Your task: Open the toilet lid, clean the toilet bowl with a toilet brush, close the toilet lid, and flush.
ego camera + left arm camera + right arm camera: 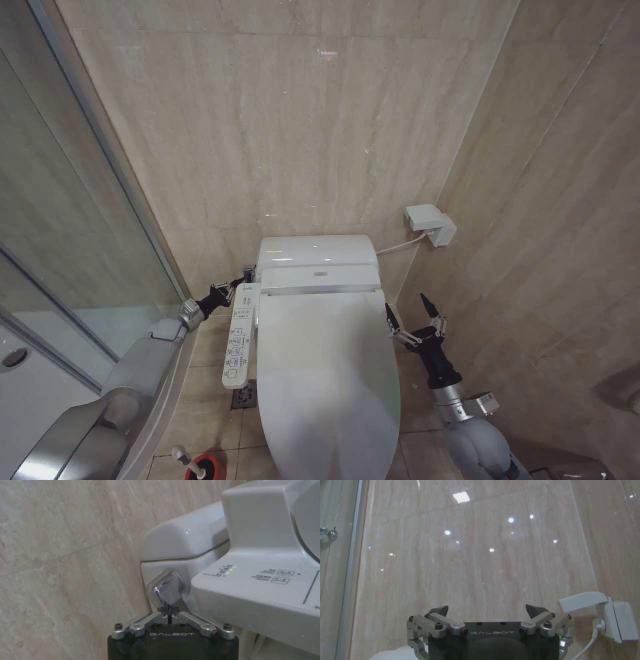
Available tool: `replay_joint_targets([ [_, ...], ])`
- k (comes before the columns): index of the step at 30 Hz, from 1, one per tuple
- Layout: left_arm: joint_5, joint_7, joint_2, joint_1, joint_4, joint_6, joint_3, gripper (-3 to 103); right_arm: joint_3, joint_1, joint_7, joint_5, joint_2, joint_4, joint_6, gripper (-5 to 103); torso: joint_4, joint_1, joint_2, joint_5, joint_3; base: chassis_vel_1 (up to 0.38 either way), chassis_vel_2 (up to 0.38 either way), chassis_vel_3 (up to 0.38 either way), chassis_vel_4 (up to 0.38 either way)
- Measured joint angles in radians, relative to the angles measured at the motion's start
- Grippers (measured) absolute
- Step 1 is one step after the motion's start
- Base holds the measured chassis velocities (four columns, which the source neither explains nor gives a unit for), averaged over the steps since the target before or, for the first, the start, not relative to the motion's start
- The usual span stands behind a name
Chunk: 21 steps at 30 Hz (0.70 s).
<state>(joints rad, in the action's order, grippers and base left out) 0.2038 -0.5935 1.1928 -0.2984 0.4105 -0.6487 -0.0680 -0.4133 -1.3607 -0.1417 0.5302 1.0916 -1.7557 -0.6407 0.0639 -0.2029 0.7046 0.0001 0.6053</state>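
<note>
Pinched shut at the tip of the stiff, slick chrome flush lever (167, 588) beside the closed toilet lid (325, 370): left end effector (170, 615); spread open alongside, right end effector (412, 318).

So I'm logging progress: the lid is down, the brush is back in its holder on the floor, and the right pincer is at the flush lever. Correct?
Not quite: it is the left pincer at the flush lever, shut, as the left wrist view shows. The right pincer hangs open beside the toilet. The lid is down and the brush stands in its holder.
</note>
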Motion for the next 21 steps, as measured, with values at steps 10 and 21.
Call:
replay_joint_targets([
  [10, 0.061, 0.010, -0.034, -0.047, 0.134, -0.001, -0.001, 0, -0.002, -0.002, -0.001, 0.000, -0.001, 0.007, -0.002, 100, 0.0024, 0.000, 0.000, -0.0007, 0.000, 0.000, 0.000, 0.000, 0.000],
  [21, 0.110, 0.317, -0.179, -0.277, 0.561, -0.002, -0.065, 0, 0.003, 0.008, -0.001, 0.000, 0.010, 0.029, -0.003, 100, 0.0003, 0.000, 0.000, -0.0006, 0.000, -0.025, -0.008, -0.001, -0.011],
])
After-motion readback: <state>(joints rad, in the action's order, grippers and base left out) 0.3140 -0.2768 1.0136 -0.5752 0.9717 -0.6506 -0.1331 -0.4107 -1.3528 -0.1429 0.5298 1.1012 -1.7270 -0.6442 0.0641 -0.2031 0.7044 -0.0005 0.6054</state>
